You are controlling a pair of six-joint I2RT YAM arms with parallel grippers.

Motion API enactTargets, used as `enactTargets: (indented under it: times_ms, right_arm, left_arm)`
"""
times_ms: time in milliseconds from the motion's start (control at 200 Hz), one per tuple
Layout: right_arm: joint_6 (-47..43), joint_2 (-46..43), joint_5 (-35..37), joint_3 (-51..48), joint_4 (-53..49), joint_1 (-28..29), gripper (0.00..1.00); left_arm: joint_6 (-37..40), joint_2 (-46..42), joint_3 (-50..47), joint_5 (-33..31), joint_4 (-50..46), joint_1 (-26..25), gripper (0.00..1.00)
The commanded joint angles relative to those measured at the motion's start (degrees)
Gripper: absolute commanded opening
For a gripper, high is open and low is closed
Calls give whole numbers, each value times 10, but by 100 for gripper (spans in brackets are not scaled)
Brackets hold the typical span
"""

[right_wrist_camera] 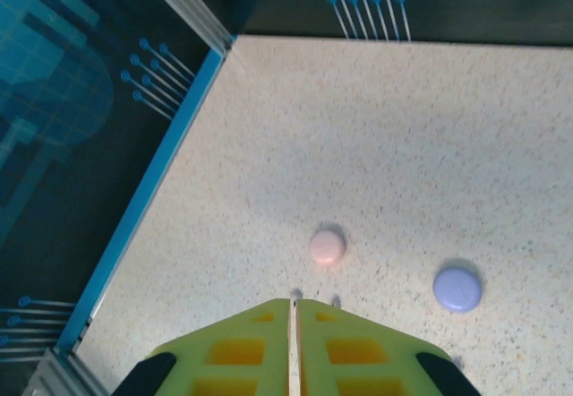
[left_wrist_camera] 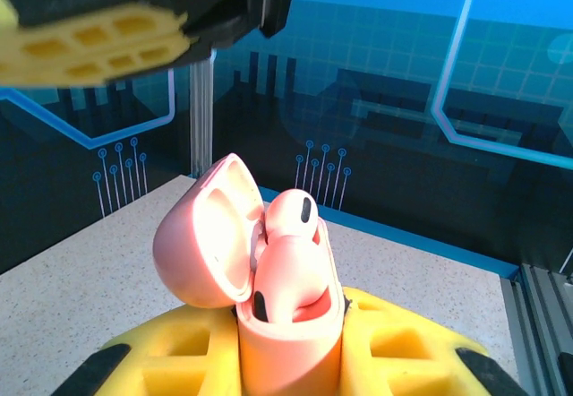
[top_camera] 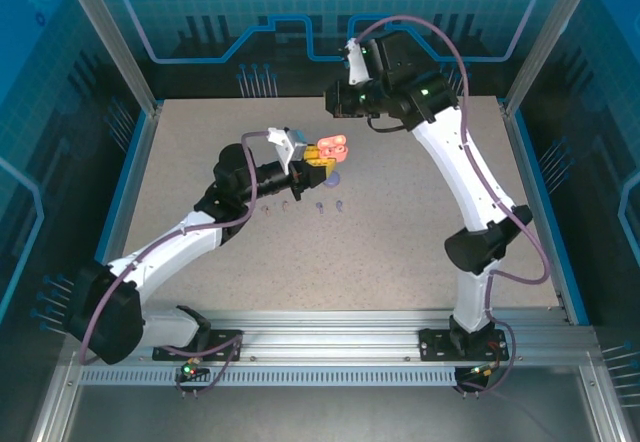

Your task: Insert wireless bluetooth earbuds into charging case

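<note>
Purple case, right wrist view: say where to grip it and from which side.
Take the purple case across its rounded edge, from straight above: it seems to lie flat on the table, apart from the pink case, with room for a finger either side. Open the shut right gripper first.

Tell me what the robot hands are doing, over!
Left gripper shut on open pink case, two buds in it. Right gripper shut, nothing between fingers. Loose buds on table. Nothing blocking.

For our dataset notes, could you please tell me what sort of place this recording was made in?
Probably a purpose-built robot test cell: a speckled tabletop, an aluminium frame around it, and blue circuit-pattern wall panels.
</note>
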Motion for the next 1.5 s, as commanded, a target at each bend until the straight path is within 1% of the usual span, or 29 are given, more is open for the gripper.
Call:
enactTargets:
  times_ms: [0, 95, 205, 475, 585, 650, 705, 765, 825, 880, 920, 1001, 1066, 1111, 1156, 1216, 1256, 1376, 1496]
  right_arm:
    - [-11, 15, -36, 29, -79, 0, 10]
    - [-21, 12, -34, 12, -89, 11, 9]
    - [-28, -13, -31, -30, -85, 23, 7]
    - [-26, -108, -5, -163, -49, 57, 6]
    - [-14, -144, 3, -222, -27, 62, 6]
    - [-3, -165, 22, -252, -7, 62, 6]
    - [11, -185, 52, -272, 9, 56, 8]
    - [31, -212, 82, -295, 27, 39, 11]
    - [59, -250, 110, -336, 54, 8, 18]
    - [78, -283, 109, -381, 79, -29, 25]
    - [91, -304, 112, -414, 90, -54, 35]
    - [106, -342, 108, -484, 109, -97, 38]
    - [120, -368, 108, -542, 120, -126, 54]
    - [128, -383, 102, -578, 129, -145, 61]
    - [134, -398, 109, -611, 134, -161, 68]
    - [142, -415, 117, -647, 136, -183, 75]
    - [145, -425, 122, -670, 141, -196, 81]
    - [146, -444, 114, -718, 153, -236, 87]
    - [140, -448, 122, -739, 155, -258, 91]
  left_arm:
    - [15, 5, 25, 11, 7, -4, 0]
    - [18, 8, 29, 8, 5, -4, 0]
    - [19, 13, 34, 2, 6, -4, 0]
    - [13, 28, 47, -8, 9, -4, 0]
    - [12, 31, 49, -11, 12, -4, 0]
    - [10, 32, 49, -9, 12, -4, 0]
    - [8, 34, 49, -9, 11, -4, 0]
    - [6, 38, 49, -7, 6, -4, 0]
    - [-4, 49, 49, -6, 4, -4, 0]
    - [-26, 66, 50, -1, 11, -6, 0]
    - [-45, 81, 51, 0, 21, -10, 0]
    - [-80, 125, 61, -2, 36, -27, 0]
    - [-102, 166, 77, -17, 42, -47, 0]
    - [-120, 198, 93, -22, 48, -59, 0]
    - [-141, 231, 113, -29, 46, -70, 0]
    - [-174, 278, 147, -29, 41, -83, 0]
    - [-192, 311, 170, -38, 31, -92, 0]
    - [-248, 404, 261, -42, -1, -111, 0]
    - [-284, 499, 383, -50, -94, -129, 0]
